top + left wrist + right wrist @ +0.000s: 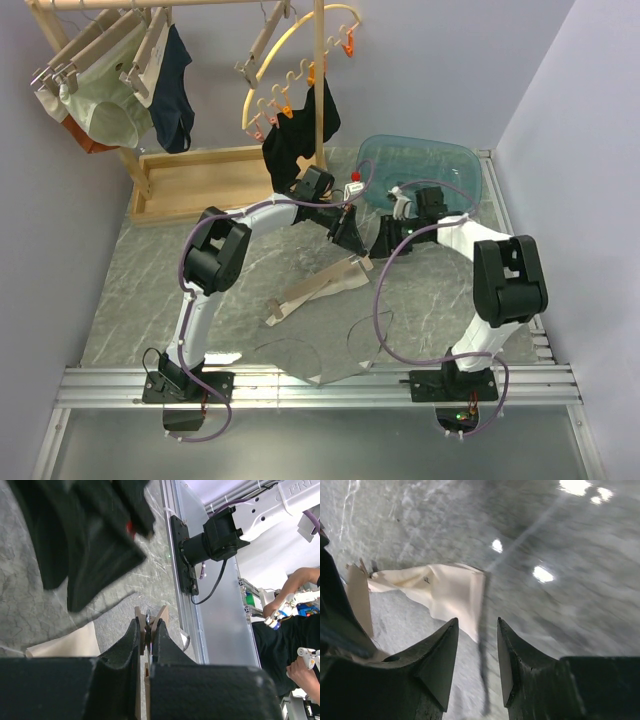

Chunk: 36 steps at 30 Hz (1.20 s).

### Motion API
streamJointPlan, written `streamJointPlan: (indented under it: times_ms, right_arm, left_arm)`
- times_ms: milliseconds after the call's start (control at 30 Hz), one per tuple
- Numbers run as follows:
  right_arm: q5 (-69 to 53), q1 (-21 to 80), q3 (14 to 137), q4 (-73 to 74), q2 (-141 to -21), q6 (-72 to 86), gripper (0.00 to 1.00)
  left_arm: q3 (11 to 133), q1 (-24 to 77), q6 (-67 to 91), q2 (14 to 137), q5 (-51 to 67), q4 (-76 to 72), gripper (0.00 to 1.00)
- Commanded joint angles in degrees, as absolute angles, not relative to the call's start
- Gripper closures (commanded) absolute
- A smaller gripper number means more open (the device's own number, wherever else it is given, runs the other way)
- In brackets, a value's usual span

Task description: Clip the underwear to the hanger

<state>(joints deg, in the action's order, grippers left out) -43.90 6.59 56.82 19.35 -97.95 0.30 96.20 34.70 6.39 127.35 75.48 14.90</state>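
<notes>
the underwear (320, 342) lies flat on the grey marbled desk (150, 290), between the two arm bases and near the front edge; its grey-beige cloth is hard to tell from the desk surface. in the right wrist view a paler, cream-coloured fold of it (447, 587) is turned up, and the left wrist view shows a strip of that pale cloth (65, 642) beside the fingers.

the hanger (318, 288) lies slanted over the far edge of the underwear, its wooden bar running from lower left to upper right. the left hand (355, 250) reaches down onto the bar's upper right end. the left wrist view shows that hand (148, 624) pressed together on one of the hanger's wooden clips, the clip's tips poking out past the fingertips.

the right hand (385, 242) sits just beside the left one, to its right. seen from its own wrist, the right hand (477, 630) is spread, with nothing pinched; the pale fold lies on the desk just past its fingertips.

further back, a clear blue tub (420, 165) sits on the desk behind the right hand. a wooden rack (200, 180) stands at the back left, carrying pale green briefs (110, 112) and navy briefs (176, 95). a yellow curved hanger (290, 60) with orange clips holds a black garment (298, 135).
</notes>
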Motion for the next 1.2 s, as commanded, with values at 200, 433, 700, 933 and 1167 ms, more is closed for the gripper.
streamJointPlan:
  times_ms: [200,433,700,933,1167]
  right_arm:
    - [-39.20,13.27,57.92,10.64,-102.74,6.50,0.55]
    - [-37.80,15.47,60.38,12.65,-105.47,6.42,0.55]
    - [-37.70,17.31,61.96,14.85,-107.93,5.71,0.61]
    - [-40.69,16.79,61.18,15.30,-107.15,5.01,1.00]
    - [-46.40,13.37,56.26,11.96,-99.24,7.29,1.00]
  left_arm:
    - [96.76,34.54,4.13,124.80,77.52,15.03,1.00]
    - [97.03,34.54,4.48,125.33,77.69,14.86,1.00]
    - [96.59,34.45,4.04,125.24,77.61,15.20,1.00]
    - [96.42,33.84,4.13,125.24,76.99,15.56,1.00]
    - [95.36,32.17,4.92,124.19,75.85,13.54,1.00]
